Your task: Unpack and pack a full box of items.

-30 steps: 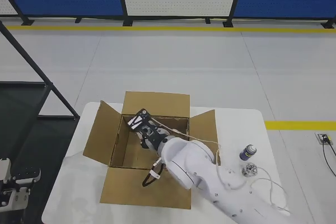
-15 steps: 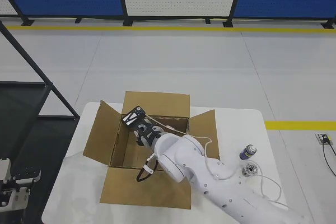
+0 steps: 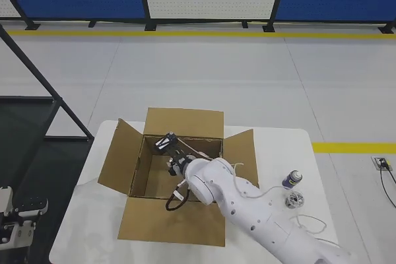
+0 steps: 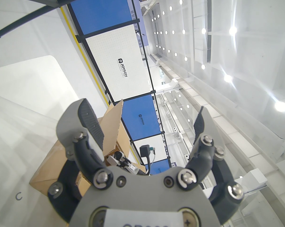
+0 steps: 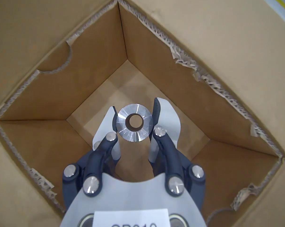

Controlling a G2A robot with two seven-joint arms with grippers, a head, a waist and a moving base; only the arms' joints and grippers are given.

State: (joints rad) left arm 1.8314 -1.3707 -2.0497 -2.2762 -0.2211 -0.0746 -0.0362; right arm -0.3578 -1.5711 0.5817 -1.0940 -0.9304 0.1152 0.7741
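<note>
My right gripper [image 5: 135,116] clamps a shiny machined metal ring [image 5: 144,122] inside the brown corrugated cardboard box [image 5: 97,55].
Its ribbed black pads [image 5: 157,112] pinch the ring's smooth rim from both sides, in the far half of the box (ragged, torn fluting runs along the wall edges). My left gripper [image 4: 144,109] is tilted upward, spread wide, with nothing between its fingers. On the white table [image 3: 290,148], right of the box, stand a blue-capped can [image 3: 292,178] and a small silvery round part [image 3: 294,198].

Open cardboard box [image 3: 171,221], flaps spread; shiny metal ring [image 5: 123,131] inside.
</note>
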